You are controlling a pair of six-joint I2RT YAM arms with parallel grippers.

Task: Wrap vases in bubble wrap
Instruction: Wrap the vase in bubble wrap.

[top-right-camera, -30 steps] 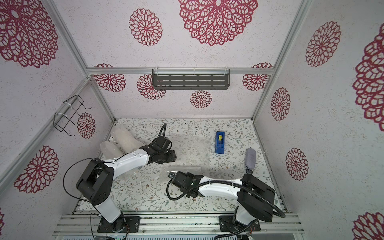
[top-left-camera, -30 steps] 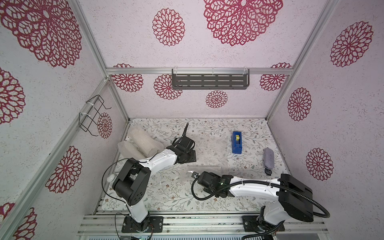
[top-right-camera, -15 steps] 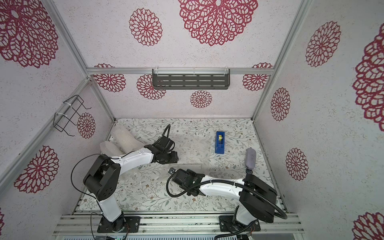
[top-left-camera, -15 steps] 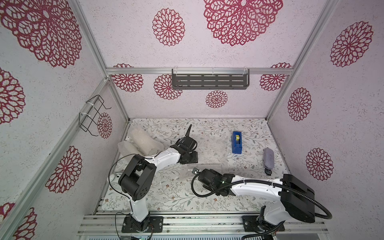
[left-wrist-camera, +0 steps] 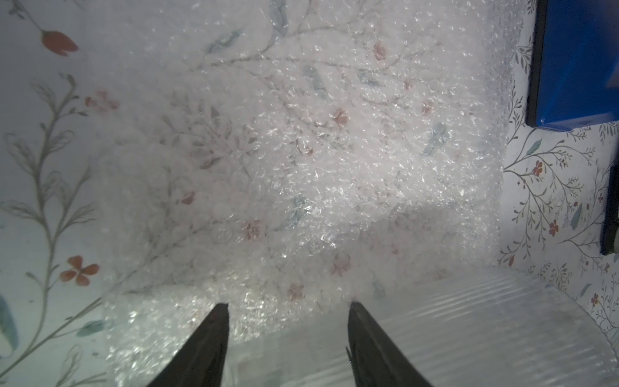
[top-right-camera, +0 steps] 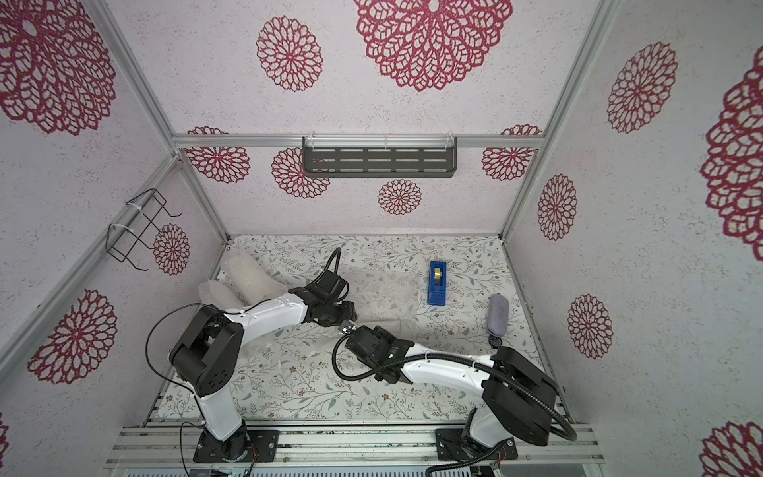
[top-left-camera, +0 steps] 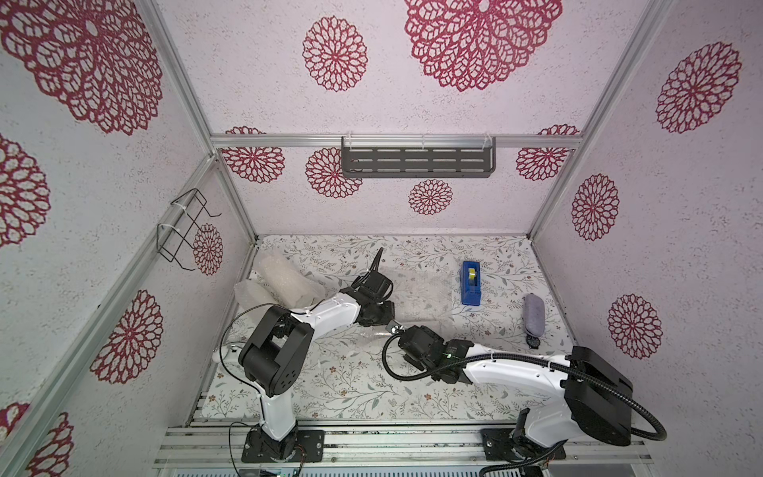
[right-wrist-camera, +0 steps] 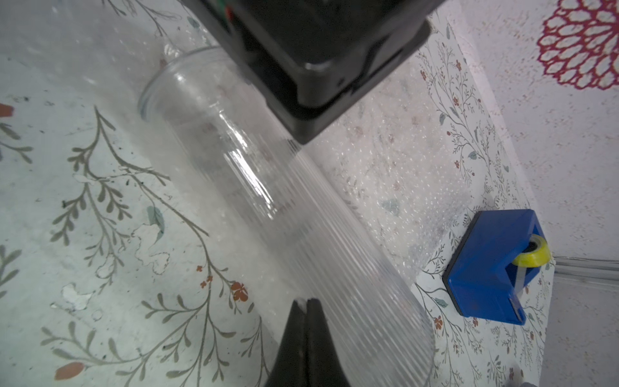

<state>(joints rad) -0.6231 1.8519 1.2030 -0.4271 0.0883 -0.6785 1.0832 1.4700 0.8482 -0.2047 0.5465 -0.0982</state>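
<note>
The clear ribbed vase (right-wrist-camera: 301,217) lies on its side along the near edge of the flat bubble wrap (left-wrist-camera: 335,150), not yet rolled in it. Over the last second my right gripper (right-wrist-camera: 306,303) has crept forward, jaws pressed shut on nothing I can see. Its tip is now just beside the vase's flank, perhaps touching. I read that as readiness to nudge the glass onto the sheet. The left gripper (left-wrist-camera: 288,308) keeps its jaws part-open and empty above the vase while its elbow swings inward. Two wrapped bundles (top-left-camera: 285,281) sit far left. The blue tape dispenser (top-left-camera: 471,283) stands just beside the sheet's edge, and my two wrists crowd each other.
</note>
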